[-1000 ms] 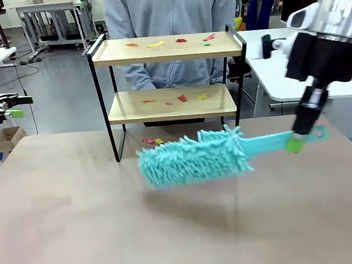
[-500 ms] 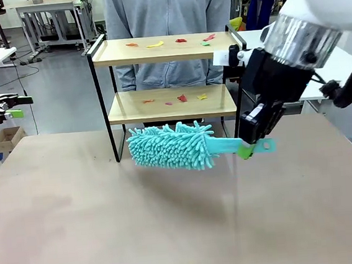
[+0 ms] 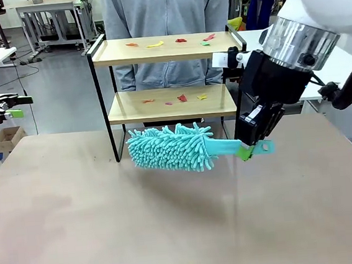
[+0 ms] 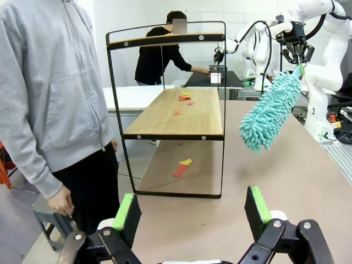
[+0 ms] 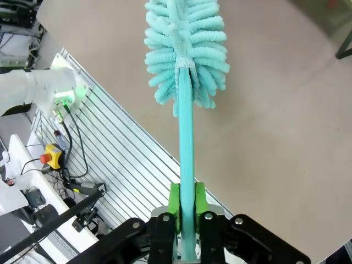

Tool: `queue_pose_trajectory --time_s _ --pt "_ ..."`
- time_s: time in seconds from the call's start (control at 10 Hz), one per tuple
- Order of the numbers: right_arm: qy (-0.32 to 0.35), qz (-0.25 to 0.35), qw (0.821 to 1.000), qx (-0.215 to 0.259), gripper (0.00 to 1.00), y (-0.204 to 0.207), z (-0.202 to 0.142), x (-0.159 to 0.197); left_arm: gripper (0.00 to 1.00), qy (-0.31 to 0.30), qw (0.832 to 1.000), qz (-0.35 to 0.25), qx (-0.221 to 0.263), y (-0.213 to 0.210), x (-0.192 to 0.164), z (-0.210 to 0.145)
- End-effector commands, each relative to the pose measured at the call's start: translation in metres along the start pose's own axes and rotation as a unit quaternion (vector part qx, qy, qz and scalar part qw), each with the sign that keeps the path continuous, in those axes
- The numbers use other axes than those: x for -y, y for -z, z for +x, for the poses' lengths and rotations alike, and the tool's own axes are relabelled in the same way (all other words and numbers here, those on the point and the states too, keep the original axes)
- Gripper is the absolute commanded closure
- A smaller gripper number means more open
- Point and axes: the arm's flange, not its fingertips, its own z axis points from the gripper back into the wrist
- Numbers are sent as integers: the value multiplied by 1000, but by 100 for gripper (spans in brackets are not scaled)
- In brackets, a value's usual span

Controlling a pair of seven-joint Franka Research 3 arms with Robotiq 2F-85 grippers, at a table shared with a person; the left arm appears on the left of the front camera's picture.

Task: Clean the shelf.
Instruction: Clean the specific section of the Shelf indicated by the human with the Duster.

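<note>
Right fingers [image 5: 175, 198] pinch teal duster [image 3: 171, 148] handle; head hovers before shelf [image 3: 118, 52]. Left fingers [image 4: 127, 212] spread, idle. Next, likely: move head in under lower board, sweep paper scraps [image 3: 182, 97] off.

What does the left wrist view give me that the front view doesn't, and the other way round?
Left wrist view: red and yellow floor scraps lying on the table under the shelf. Front view: the top-board scraps, which the wrist camera meets edge-on. Both: the lower-board scraps, and the teal duster held by its handle in the shut right gripper, clear of the shelf.
</note>
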Motion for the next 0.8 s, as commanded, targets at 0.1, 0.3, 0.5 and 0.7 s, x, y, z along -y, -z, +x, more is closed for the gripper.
queue_pose_trajectory --time_s 0.1,0.3,0.5,0.7 --pt "100 -30 994 30 87 32 31 -22 0 2 1000 -1 0 0 1 2" --pt "114 -32 991 59 87 60 53 -36 0 2 1000 -1 0 0 1 2" --pt "137 -44 986 82 87 83 71 -53 0 2 1000 -1 0 0 1 2" --pt "161 -49 981 100 87 108 93 -72 0 2 1000 -1 0 0 1 2"
